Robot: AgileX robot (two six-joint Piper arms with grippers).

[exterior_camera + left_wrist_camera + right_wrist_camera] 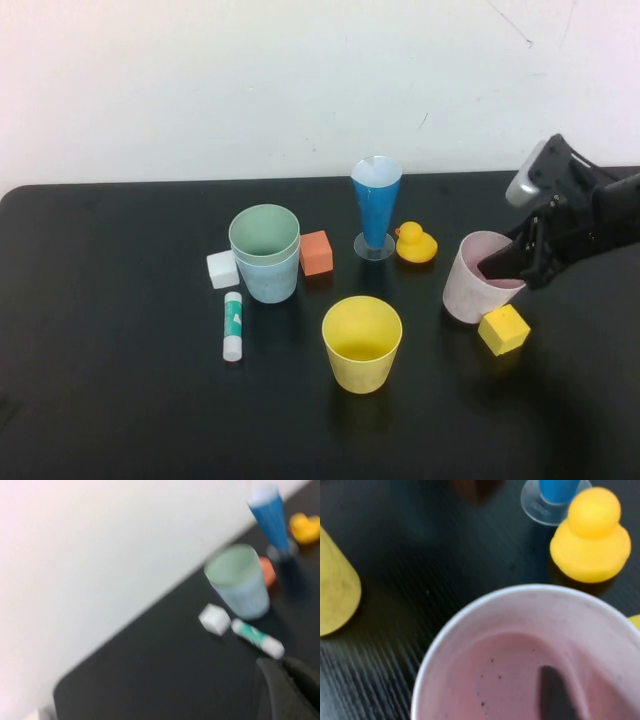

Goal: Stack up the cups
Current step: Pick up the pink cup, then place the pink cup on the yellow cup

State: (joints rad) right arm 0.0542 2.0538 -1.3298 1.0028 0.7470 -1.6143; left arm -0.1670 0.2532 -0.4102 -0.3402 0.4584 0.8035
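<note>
Black table (120, 400) under a white wall. On the high cam the green cup (264, 235) sits nested in the blue cup (270, 280) left of centre, white cube (222, 269) and orange cube (316, 252) on either side, glue stick (232, 326) lying just in front. Yellow cup (362, 343) stands alone nearer the robot. Pink cup (478, 278) is tilted at the right, yellow cube (503, 329) touching its base, duck (415, 243) and blue cone glass (376, 205) nearby.

Right gripper (520, 270) is at the pink cup's rim – one finger (555, 692) inside the cup, visible on the high cam and the right wrist cam; jaws look spread across the wall, but I can't tell whether they're pinching it.

Left gripper (290, 687) is off the high cam; its wrist cam shows only a dark, blurred tip above the table – jaws closed, nothing in them.
</note>
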